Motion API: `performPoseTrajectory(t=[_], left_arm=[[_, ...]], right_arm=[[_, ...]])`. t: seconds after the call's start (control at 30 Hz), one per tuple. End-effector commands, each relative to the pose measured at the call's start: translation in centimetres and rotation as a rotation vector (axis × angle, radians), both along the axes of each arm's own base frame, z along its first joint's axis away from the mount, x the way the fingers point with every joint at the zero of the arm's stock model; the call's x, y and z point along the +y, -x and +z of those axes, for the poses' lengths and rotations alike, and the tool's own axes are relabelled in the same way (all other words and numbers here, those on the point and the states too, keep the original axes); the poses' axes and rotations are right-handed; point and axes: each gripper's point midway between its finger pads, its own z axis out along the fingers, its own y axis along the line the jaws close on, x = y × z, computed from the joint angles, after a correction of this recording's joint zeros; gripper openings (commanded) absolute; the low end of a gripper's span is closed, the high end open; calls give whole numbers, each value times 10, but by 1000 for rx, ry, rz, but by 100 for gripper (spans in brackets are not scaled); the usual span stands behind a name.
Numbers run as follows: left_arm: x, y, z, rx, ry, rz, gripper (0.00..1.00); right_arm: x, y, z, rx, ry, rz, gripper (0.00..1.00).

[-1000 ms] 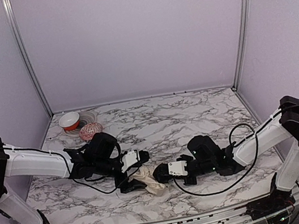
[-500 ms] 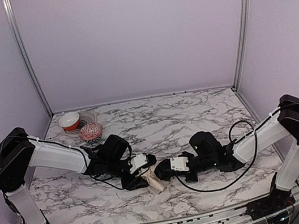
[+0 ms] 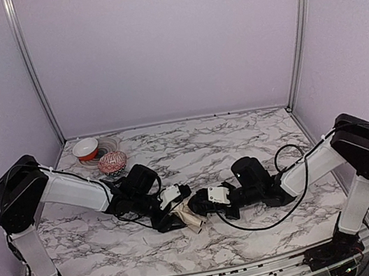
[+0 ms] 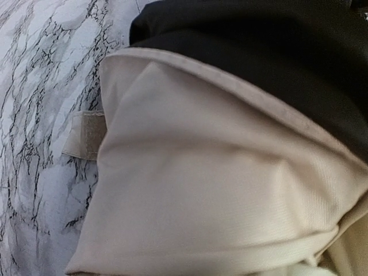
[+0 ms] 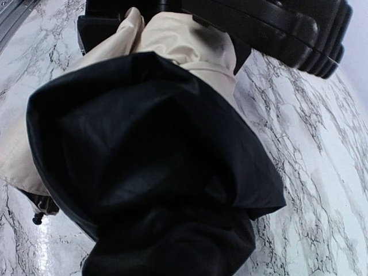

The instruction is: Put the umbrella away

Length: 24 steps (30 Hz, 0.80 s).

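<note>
Toward the front of the counter (image 3: pixel 242 144), the umbrella (image 3: pixel 185 216) lies bunched (cream cloth, black lining). The right tool (image 3: pixel 197 207) is clenched on its fabric. The left tool (image 3: pixel 171 211) sits just beside it, and I cannot tell its grip.

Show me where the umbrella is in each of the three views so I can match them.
Top external: umbrella, small cream bundle, low centre.
Left wrist: umbrella fills most of the frame, cream fabric, black underside along the top right.
Right wrist: umbrella fills the centre, black underside, cream fabric upper left.
Shared landmark: marble table top, at the left edge of the left wrist view, on the right side of the right wrist view.
</note>
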Motion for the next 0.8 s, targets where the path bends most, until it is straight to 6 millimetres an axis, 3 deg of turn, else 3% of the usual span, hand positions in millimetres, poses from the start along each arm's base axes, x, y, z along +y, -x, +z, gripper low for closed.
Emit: performPoseTrajectory(t=[0.0, 0.3, 0.47, 0.57, 0.67, 0.77], left_arm=[[-30, -2, 10, -13, 94, -13, 64], [-32, 3, 16, 6, 130, -27, 2], [-20, -3, 16, -26, 103, 28, 0], [-10, -18, 23, -64, 91, 101, 0], [-2, -33, 41, -139, 95, 169, 0], [3, -41, 72, -233, 127, 195, 0]], right_arm=[[33, 0, 34, -18, -142, 62, 0], [29, -10, 35, -34, -133, 17, 14], [15, -29, 57, -74, -148, -68, 39], [-11, -56, 85, -103, -177, -174, 55], [-28, -58, 107, -127, -215, -213, 63], [-38, -50, 118, -135, -244, -218, 68]])
